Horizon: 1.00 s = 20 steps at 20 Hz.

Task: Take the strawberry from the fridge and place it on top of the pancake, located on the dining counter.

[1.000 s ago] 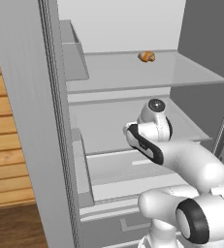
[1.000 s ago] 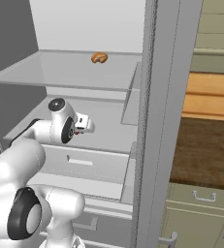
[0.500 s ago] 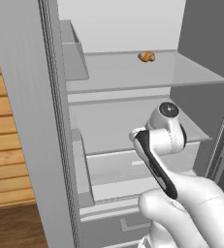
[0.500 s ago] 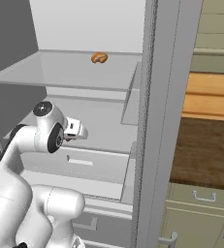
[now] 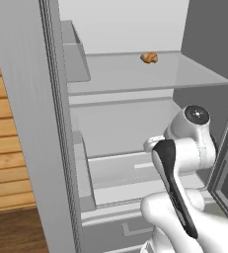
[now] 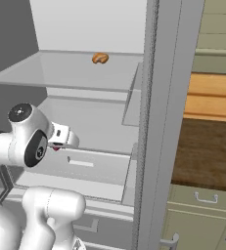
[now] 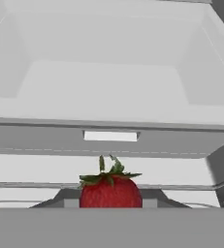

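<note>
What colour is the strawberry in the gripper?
Red strawberry with green leaves, clearest in the hand view.

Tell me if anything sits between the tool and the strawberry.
Nothing visible does. In the hand view the strawberry sits right at the tool, low and centred, with only the white fridge shelves and drawer beyond it. A speck of red also shows at the tool in the right base view.

Fridge [image 5: 51, 123] door open; wide gap between shelves. Orange-brown food item [image 5: 149, 58] far back on upper shelf [image 5: 135, 74]. Door frame [image 6: 156, 122] close beside arm.
</note>
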Available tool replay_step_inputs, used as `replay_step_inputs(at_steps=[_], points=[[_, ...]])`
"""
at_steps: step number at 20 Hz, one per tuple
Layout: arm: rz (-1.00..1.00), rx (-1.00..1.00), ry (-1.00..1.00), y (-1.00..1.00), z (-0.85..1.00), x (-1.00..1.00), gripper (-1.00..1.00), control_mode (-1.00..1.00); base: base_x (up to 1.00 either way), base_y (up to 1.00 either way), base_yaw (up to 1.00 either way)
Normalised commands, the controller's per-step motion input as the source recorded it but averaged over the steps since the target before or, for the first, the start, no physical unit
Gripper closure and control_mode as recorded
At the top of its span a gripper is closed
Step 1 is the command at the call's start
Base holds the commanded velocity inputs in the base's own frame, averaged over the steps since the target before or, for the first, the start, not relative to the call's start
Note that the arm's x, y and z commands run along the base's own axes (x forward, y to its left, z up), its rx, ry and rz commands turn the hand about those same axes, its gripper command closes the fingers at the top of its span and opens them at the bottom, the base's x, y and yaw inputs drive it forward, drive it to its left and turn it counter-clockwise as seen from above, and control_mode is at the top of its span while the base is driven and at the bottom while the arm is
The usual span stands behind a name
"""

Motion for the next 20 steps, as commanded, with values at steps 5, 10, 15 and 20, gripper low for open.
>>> replay_step_inputs(at_steps=[5,10,15,20], points=[[0.0,0.0,0.0,0.0,0.63,-0.71,1.0,-1.0,0.0,0.0,0.0],[0.0,0.0,0.0,0.0,0.06,-0.31,1.0,-1.0,0.0,0.0,0.0],[0.0,0.0,-0.05,-0.05,0.0,-0.71,1.0,-1.0,0.0,0.0,0.0],[0.0,0.0,0.0,0.0,-0.01,-0.42,1.0,-1.0,0.0,0.0,0.0]])
